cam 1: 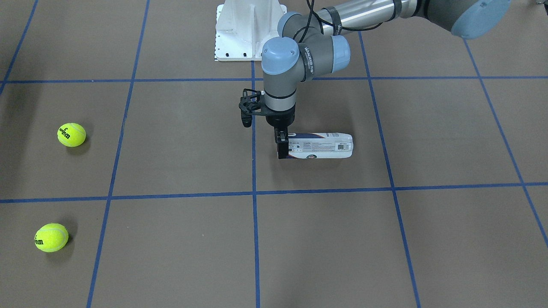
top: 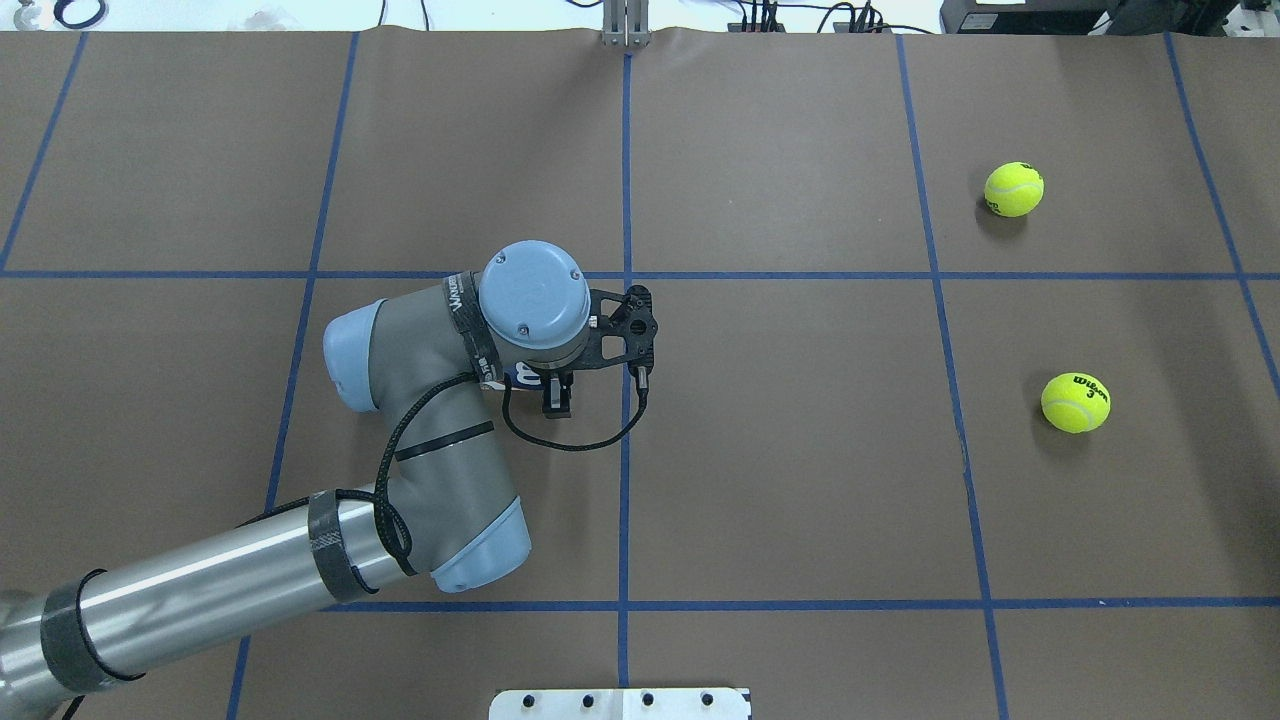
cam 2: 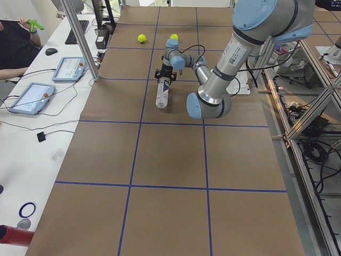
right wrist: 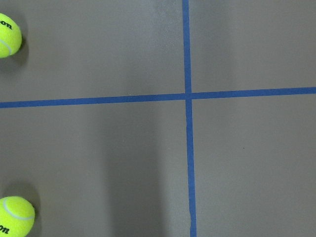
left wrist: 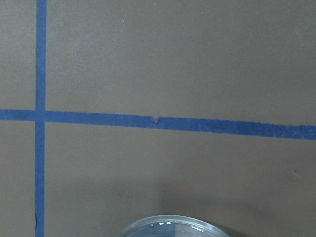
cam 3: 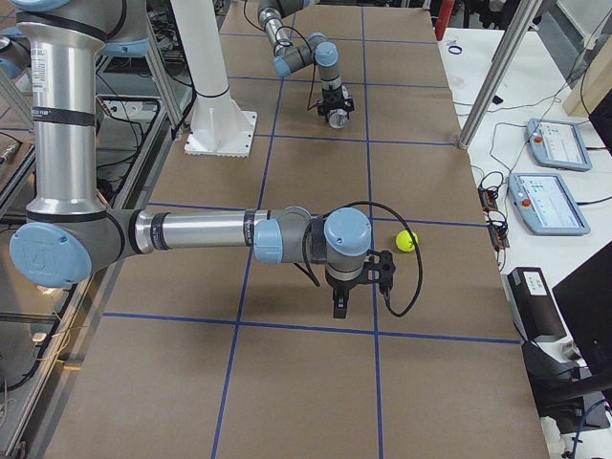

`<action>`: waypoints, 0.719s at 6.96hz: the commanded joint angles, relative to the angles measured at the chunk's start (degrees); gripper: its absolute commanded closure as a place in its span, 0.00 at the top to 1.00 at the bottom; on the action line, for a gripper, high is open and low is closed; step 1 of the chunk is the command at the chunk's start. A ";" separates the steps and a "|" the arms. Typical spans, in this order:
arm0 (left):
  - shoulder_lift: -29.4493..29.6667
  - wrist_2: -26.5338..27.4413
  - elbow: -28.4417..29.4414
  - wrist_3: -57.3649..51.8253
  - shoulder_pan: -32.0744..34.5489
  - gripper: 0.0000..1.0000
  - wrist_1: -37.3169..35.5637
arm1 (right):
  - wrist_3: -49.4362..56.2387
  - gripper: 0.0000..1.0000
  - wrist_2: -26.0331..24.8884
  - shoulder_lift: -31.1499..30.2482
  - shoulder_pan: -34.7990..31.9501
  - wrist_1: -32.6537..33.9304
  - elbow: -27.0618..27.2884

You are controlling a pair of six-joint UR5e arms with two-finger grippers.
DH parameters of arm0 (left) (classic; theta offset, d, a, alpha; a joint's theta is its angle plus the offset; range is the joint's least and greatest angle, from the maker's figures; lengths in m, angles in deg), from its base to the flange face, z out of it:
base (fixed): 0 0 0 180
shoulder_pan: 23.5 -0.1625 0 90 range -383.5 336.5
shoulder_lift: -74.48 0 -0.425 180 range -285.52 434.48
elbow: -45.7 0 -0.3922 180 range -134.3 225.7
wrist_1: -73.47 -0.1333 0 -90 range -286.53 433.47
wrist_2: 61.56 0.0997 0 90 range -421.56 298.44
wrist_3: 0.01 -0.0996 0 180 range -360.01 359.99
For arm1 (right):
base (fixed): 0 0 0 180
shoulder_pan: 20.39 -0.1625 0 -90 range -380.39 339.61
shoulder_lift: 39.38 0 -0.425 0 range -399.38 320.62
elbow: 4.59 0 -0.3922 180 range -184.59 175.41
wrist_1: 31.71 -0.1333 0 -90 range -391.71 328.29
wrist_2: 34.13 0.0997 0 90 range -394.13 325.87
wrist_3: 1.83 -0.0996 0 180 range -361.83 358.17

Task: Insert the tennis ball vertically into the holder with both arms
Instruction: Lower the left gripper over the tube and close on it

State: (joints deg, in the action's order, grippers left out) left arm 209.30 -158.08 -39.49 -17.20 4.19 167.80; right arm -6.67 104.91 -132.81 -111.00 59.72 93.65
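The holder [cam 1: 325, 146], a clear can with a navy and white label, lies on its side on the brown table. My left gripper [cam 1: 281, 147] points straight down and is still open at the can's left end. From overhead the left gripper [top: 557, 398] and wrist hide nearly all of the can. The can's clear rim [left wrist: 173, 228] shows at the bottom of the left wrist view. Two yellow tennis balls [cam 1: 71, 134] [cam 1: 51, 237] lie far off on the table. My right gripper [cam 3: 339, 306] hangs high above the table; I cannot tell whether it is open or shut.
The balls also show from overhead [top: 1013, 189] [top: 1075, 402] and in the right wrist view [right wrist: 7, 35] [right wrist: 15, 217]. Blue tape lines [cam 1: 254, 192] grid the table. The white robot base [cam 1: 248, 30] stands at the table's edge. Tablets [cam 2: 32, 97] lie on a side bench.
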 commanded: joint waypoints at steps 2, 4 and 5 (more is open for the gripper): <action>0.52 0.19 -1.01 0.57 0.25 0.23 -0.03 | 0.00 1.00 -0.44 0.08 -0.01 -0.02 -0.15; 2.46 7.17 -6.35 0.84 1.04 0.01 -0.03 | 0.00 1.00 -0.44 0.08 -0.01 -0.02 -0.16; 2.20 9.74 -10.21 6.93 1.13 0.01 -0.03 | 0.00 1.00 -0.35 0.08 -0.01 -0.02 -0.16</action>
State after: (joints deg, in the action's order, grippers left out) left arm 211.41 -152.01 -45.43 -14.96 5.13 167.78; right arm -6.67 104.48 -132.73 -111.01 59.70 93.48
